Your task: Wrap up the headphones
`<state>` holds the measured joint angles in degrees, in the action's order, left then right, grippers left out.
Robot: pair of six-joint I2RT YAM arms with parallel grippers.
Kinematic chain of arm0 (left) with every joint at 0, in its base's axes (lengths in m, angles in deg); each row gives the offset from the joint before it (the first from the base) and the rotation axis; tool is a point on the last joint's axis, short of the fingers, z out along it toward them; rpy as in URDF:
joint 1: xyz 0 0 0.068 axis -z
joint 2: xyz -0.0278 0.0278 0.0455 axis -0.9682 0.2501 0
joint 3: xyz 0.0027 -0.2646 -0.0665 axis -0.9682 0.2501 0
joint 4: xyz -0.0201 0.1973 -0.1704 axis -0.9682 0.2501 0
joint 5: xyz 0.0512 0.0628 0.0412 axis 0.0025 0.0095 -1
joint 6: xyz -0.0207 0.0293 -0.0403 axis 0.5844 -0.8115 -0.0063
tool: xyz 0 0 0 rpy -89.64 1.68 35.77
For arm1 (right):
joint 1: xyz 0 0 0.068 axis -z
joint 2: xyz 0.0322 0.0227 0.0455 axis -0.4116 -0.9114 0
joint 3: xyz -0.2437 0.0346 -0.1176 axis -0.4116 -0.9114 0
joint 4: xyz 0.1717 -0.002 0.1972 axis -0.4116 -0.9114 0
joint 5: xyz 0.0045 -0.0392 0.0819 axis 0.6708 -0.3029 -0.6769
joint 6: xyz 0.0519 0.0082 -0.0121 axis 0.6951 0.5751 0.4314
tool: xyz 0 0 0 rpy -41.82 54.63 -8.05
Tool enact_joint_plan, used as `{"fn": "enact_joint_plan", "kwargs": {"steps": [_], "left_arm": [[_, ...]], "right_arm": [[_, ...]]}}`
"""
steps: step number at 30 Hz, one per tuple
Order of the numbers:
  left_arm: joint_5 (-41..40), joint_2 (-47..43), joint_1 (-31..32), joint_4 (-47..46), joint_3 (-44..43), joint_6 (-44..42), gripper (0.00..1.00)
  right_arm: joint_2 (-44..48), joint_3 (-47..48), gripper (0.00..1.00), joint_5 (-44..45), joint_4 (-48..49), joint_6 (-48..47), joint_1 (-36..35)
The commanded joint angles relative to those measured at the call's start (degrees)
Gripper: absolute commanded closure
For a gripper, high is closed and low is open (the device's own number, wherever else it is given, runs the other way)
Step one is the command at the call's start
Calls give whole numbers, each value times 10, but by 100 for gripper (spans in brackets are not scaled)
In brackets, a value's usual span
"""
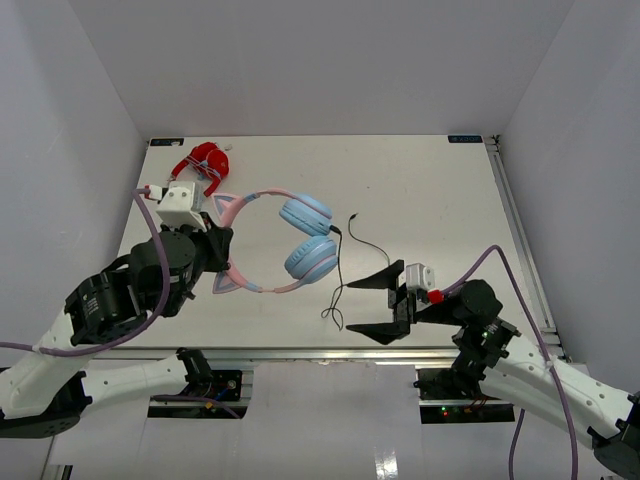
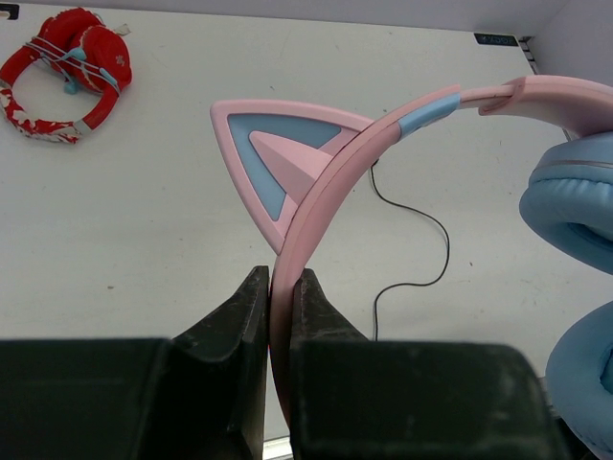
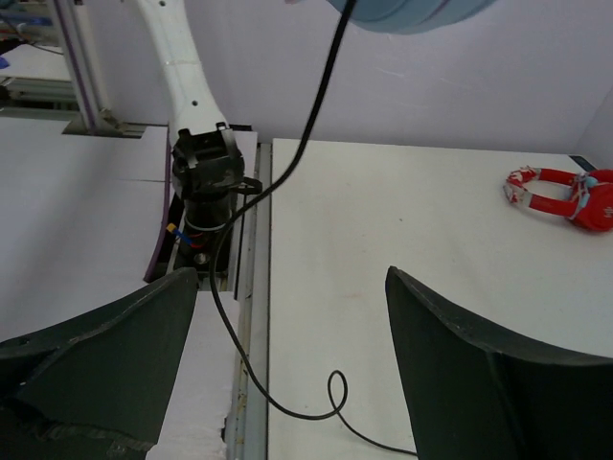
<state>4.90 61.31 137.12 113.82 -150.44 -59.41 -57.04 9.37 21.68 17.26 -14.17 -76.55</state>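
My left gripper (image 1: 230, 250) (image 2: 280, 287) is shut on the pink headband of the headphones (image 1: 285, 240) (image 2: 383, 134), just below one cat ear (image 2: 278, 153). The light blue ear cups (image 1: 308, 235) (image 2: 575, 201) sit to the right of it. The thin black cable (image 1: 340, 285) (image 2: 421, 278) (image 3: 219, 311) drops from an ear cup (image 3: 412, 10) and makes a small loop on the table, then runs on to its end farther back. My right gripper (image 1: 372, 305) (image 3: 292, 287) stands open near the front edge. The cable's loop lies between and below its fingers, touching neither.
Red-and-white headphones (image 1: 203, 163) (image 2: 67, 72) (image 3: 560, 196) lie at the back left of the white table (image 1: 430, 200). A metal rail runs along the table's front edge (image 3: 251, 316), and the left arm's base (image 3: 201, 182) stands just past it. Walls close in on three sides.
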Motion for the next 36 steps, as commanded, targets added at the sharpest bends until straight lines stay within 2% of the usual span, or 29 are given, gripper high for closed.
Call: {"fn": "enact_joint_plan", "kwargs": {"steps": [1,11,18,31,35,36], "left_arm": [[26,5,-1,-65,11,11,100],[30,7,-1,-94,29,12,100],[17,-8,-1,-115,36,18,100],[9,-30,-1,-146,56,24,100],[13,-37,-1,-146,54,24,100],[16,-39,-1,-146,55,23,100]], "right_arm": [[-23,10,14,-66,70,13,-1],[-92,-16,19,-78,155,53,-2],[-139,-43,33,-87,219,80,-11],[-242,-48,37,-68,281,84,-41],[-267,-52,44,-62,304,85,-43],[-270,-53,49,-54,305,84,-43]]}}
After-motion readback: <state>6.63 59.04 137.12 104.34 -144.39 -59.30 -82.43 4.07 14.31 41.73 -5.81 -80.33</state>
